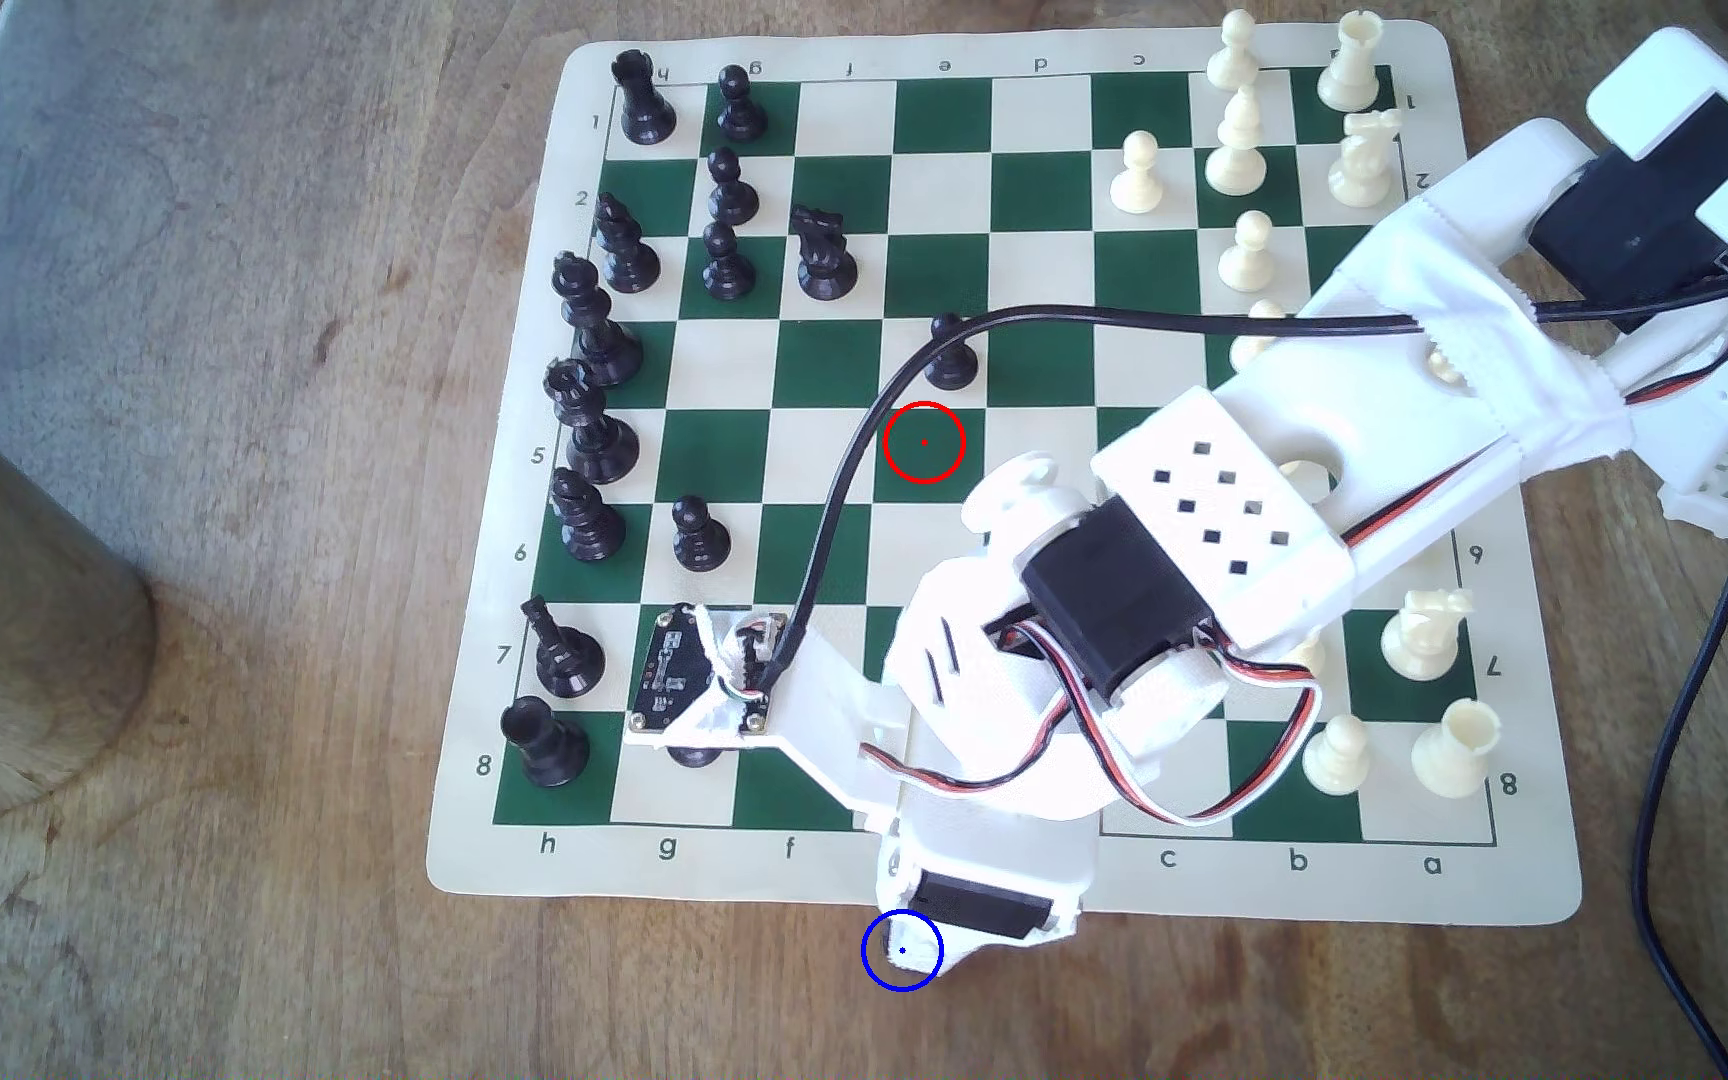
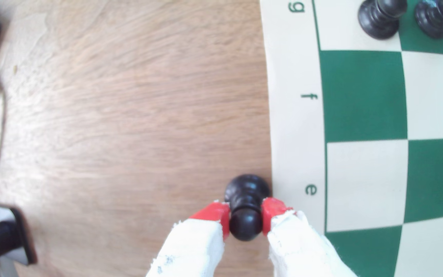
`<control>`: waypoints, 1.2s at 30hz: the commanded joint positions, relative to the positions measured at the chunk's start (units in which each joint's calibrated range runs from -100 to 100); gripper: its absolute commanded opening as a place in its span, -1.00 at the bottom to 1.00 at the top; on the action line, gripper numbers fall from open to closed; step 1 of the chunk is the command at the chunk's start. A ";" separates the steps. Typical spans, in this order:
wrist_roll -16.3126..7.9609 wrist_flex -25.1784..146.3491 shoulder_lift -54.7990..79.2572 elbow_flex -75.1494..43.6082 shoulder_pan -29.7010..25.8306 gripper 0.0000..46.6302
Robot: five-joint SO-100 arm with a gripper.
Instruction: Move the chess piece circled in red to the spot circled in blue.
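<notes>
- On the exterior view's left, a row of black pieces (image 1: pixel 585 436) is seen standing along the h file of the chess mat (image 1: pixel 486 831).
- Nearer the middle, the red ring (image 1: pixel 923 442) is seen over an empty green square, and the blue ring (image 1: pixel 901 949) on the wooden table (image 1: pixel 216 935) just off the mat's edge by file e — the gripper's tip lies over it.
- In the wrist view, the black pawn (image 2: pixel 244 210) is clamped by the gripper (image 2: pixel 244 222) at the head and collar between the red fingertips (image 2: pixel 215 213), its base touching or just above bare wood beside the mat.
- The pawn is judged light, stiff and glossy — slippery if held at the ball head, so the collar is the surer hold.
</notes>
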 commanded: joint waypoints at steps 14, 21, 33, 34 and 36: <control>0.83 1.95 -3.28 -4.02 1.07 0.19; 1.47 6.45 -12.02 -0.48 0.68 0.40; 4.84 13.50 -38.93 24.18 -1.35 0.57; 5.47 13.99 -41.14 26.72 -0.88 0.58; 7.13 14.31 -49.03 34.70 1.93 0.59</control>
